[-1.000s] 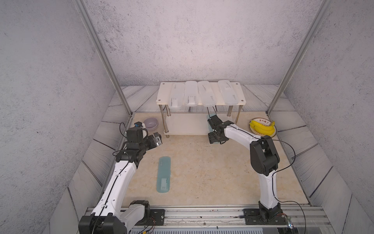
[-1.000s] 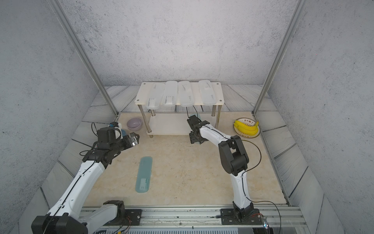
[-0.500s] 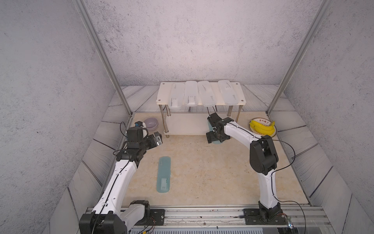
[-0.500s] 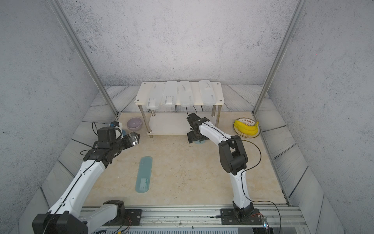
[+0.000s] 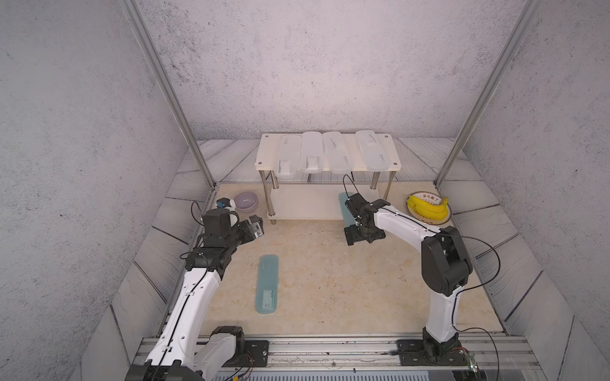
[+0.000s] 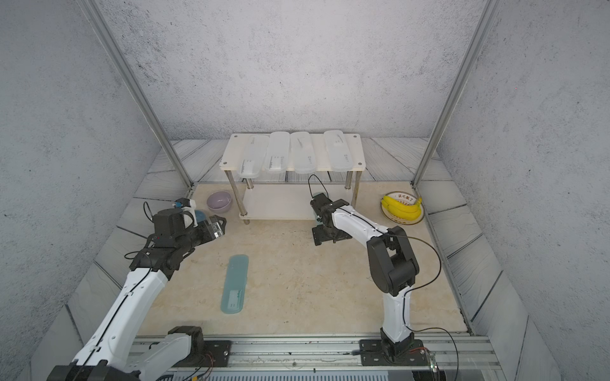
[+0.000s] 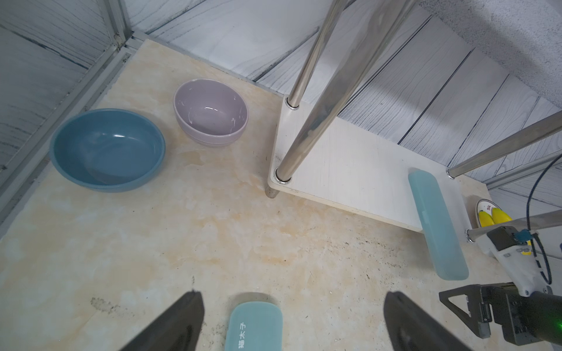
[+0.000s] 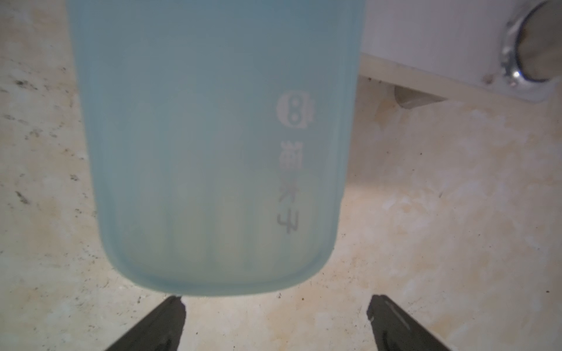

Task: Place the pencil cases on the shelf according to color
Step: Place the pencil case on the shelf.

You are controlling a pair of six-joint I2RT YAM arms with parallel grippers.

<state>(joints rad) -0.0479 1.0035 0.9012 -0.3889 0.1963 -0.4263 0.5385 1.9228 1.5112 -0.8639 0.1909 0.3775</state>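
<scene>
The shelf (image 5: 264,155) stands at the back, and several frosted white pencil cases (image 5: 312,151) lie side by side on its top board. A teal case (image 7: 435,225) lies on the lower board near the right legs, its near end jutting past the front edge. My right gripper (image 5: 361,232) is open just in front of that end, tips apart from it (image 8: 275,301). A second teal case (image 5: 267,285) lies flat on the table at front left. My left gripper (image 5: 255,227) hovers open behind it, holding nothing (image 7: 293,293).
A lilac bowl (image 5: 246,201) and a blue bowl (image 7: 108,149) sit left of the shelf, close to my left arm. A plate of bananas (image 5: 428,207) is at the back right. Slanted metal posts (image 5: 185,125) frame the back corners.
My right gripper opened, let go of the teal case on the lower board and drew back toward the front. The left arm has barely moved.
</scene>
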